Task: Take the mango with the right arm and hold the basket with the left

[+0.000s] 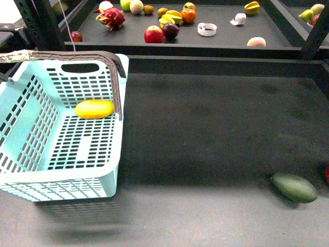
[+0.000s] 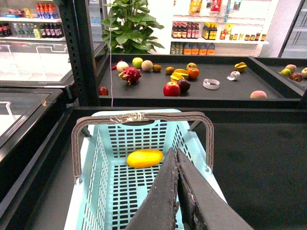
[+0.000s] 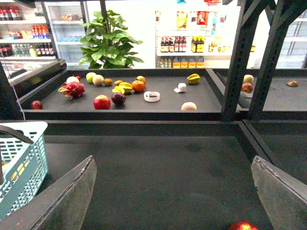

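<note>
The yellow mango (image 1: 94,109) lies on the floor of the aqua basket (image 1: 67,180), near its far end. One grey-brown handle (image 1: 115,87) stands raised over it. Neither arm shows in the front view. In the left wrist view my left gripper (image 2: 175,151) is shut, its fingers pressed together with nothing between them. It hangs over the basket (image 2: 98,177), its tips pointing just right of the mango (image 2: 144,158). My right gripper (image 3: 172,160) is open and empty above the dark table, with the basket's corner (image 3: 24,167) off to one side.
A dark green oval fruit (image 1: 294,188) lies on the table at the front right, with a red fruit (image 3: 242,225) near it under the right gripper. The raised back shelf (image 1: 221,38) holds several fruits, among them a dragon fruit (image 1: 112,17). Dark frame posts flank the shelf.
</note>
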`<state>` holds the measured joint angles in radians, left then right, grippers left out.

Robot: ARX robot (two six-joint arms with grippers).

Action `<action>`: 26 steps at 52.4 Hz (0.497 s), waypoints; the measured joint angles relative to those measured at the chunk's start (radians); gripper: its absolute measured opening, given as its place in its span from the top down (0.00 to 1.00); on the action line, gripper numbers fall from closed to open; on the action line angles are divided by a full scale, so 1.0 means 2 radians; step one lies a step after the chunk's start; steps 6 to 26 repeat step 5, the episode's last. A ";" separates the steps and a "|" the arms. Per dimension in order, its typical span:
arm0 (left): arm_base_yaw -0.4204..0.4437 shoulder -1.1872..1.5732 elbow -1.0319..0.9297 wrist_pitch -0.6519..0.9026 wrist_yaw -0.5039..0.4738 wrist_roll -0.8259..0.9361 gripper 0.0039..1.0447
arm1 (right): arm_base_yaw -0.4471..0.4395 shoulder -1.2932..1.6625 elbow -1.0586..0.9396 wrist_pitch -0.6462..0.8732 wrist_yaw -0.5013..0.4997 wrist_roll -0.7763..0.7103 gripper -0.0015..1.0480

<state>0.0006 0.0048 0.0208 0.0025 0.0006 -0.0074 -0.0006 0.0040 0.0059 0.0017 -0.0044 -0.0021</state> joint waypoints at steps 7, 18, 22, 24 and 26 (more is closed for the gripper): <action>0.000 0.000 0.000 0.000 0.000 0.000 0.92 | 0.000 0.000 0.000 0.000 0.000 0.000 0.08; 0.000 0.000 0.000 0.000 0.000 0.000 0.92 | 0.000 0.000 0.000 0.000 0.000 0.000 0.08; 0.000 0.000 0.000 0.000 0.000 0.000 0.92 | 0.000 0.000 0.000 0.000 0.000 0.000 0.08; 0.000 0.000 0.000 0.000 0.000 0.000 0.92 | 0.000 0.000 0.000 0.000 0.000 0.000 0.08; 0.000 0.000 0.000 0.000 0.000 0.000 0.92 | 0.000 0.000 0.000 0.000 0.000 0.000 0.08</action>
